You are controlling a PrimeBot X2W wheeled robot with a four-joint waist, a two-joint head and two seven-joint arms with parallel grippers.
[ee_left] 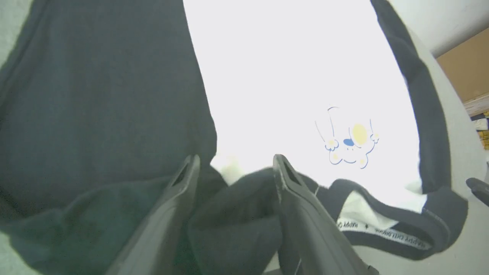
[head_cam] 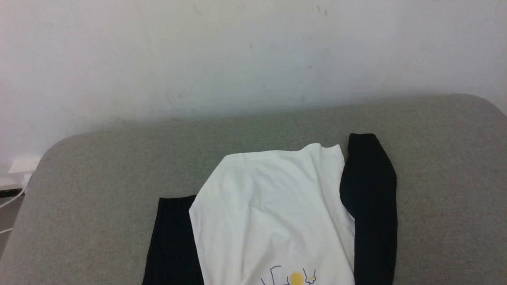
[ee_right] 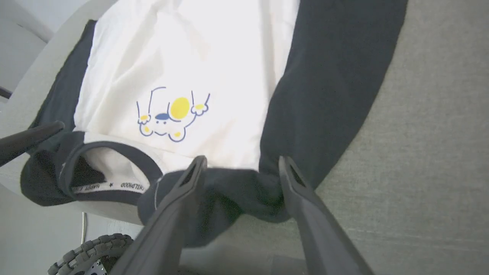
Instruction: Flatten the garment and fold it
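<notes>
The garment lies spread on the grey padded table, white body up, with a black sleeve on each side and a small dog print near the collar. In the left wrist view my left gripper is open. Its fingers straddle bunched black shoulder fabric beside the collar without pinching it. My right gripper is also open, its fingers either side of the other black shoulder at the table's near edge. The printed neck tape shows inside the collar.
A white wall rises behind the table's rounded far edge. A white cable hangs off the table's left. One left gripper finger pokes into the right wrist view, above a knobbly wheel. Bare grey table lies to the garment's right.
</notes>
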